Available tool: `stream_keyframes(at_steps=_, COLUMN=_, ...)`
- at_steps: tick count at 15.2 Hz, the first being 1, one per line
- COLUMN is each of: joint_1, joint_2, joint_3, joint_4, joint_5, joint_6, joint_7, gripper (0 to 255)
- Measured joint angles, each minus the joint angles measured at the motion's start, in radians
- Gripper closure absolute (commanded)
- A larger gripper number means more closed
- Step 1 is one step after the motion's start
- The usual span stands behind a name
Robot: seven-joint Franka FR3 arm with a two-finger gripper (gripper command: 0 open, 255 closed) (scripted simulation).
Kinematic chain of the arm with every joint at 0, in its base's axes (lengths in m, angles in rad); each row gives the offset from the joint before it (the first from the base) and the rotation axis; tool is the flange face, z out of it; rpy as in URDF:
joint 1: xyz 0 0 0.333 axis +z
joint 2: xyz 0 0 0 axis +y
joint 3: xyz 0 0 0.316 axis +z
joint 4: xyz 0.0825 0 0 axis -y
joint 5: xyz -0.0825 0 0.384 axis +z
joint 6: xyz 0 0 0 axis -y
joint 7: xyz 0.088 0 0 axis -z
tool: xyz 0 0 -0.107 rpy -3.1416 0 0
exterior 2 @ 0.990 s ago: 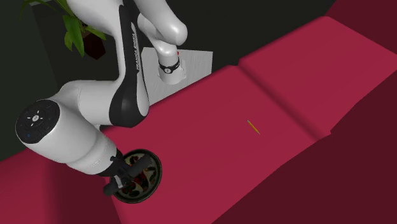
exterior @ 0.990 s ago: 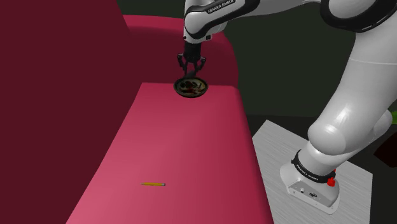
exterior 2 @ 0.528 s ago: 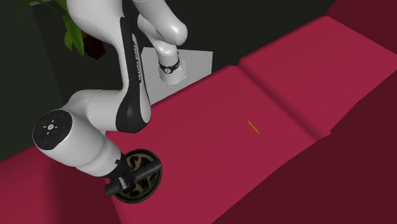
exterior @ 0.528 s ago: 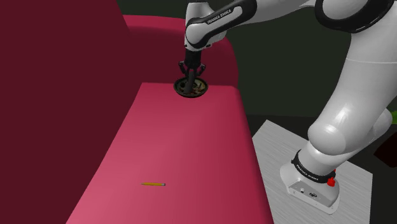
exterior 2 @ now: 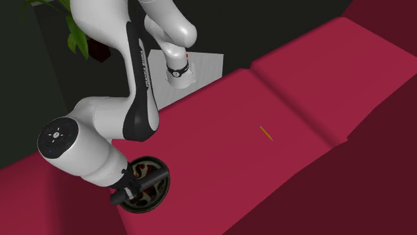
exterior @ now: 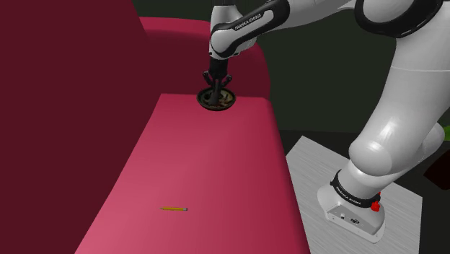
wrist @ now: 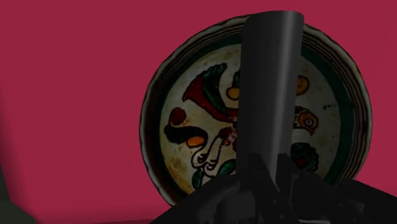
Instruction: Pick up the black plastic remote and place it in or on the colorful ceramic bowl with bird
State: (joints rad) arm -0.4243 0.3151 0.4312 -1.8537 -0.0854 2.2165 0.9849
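Yellow pencil (exterior: 174,208) lies on red sofa (exterior: 216,166) seat, green plant (exterior 2: 77,30) at second exterior view's top left.

Wrist view: remote (wrist: 270,83) stands across bowl (wrist: 191,153), and middle strip of painted bird is gone behind it. Bowl rim nearest gripper (wrist: 264,184) swallowed by black hand. Remote's base sinks in there too, black on black, edges hard to separate.

Shoulder view: bowl pattern too small to read, remote masks centre. Arm (exterior: 389,137) cut by frame at 1 o'clock. Yellow stick (exterior: 174,208) at 7 o'clock, pencil maybe, too small to say.

Second exterior view: wrist joint (exterior 2: 70,143) covers bowl's 10 o'clock rim, most of gripper too. Plant (exterior 2: 72,30) clipped at 11 o'clock.
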Motion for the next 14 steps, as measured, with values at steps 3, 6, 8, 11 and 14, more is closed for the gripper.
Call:
stream_keyframes(at_steps=3, joint_1=0.003, joint_2=0.005, joint_3=0.000, joint_4=0.006, joint_5=-0.003, joint_6=0.004, joint_7=0.004, gripper=0)
stream_keyframes(at_steps=6, joint_1=0.001, joint_2=0.012, joint_3=-0.004, joint_4=0.006, joint_5=-0.005, joint_6=-0.002, joint_7=0.004, gripper=0)
stream_keyframes(at_steps=8, joint_1=-0.003, joint_2=-0.001, joint_3=-0.002, joint_4=0.003, joint_5=0.002, joint_6=-0.013, joint_7=-0.001, gripper=0)
stream_keyframes(at_steps=11, joint_1=-0.012, joint_2=-0.039, joint_3=0.005, joint_4=0.041, joint_5=0.021, joint_6=-0.086, joint_7=-0.013, gripper=0)
stream_keyframes(at_steps=14, joint_1=-0.016, joint_2=-0.055, joint_3=0.006, joint_4=0.044, joint_5=0.029, joint_6=-0.105, joint_7=-0.019, gripper=0)
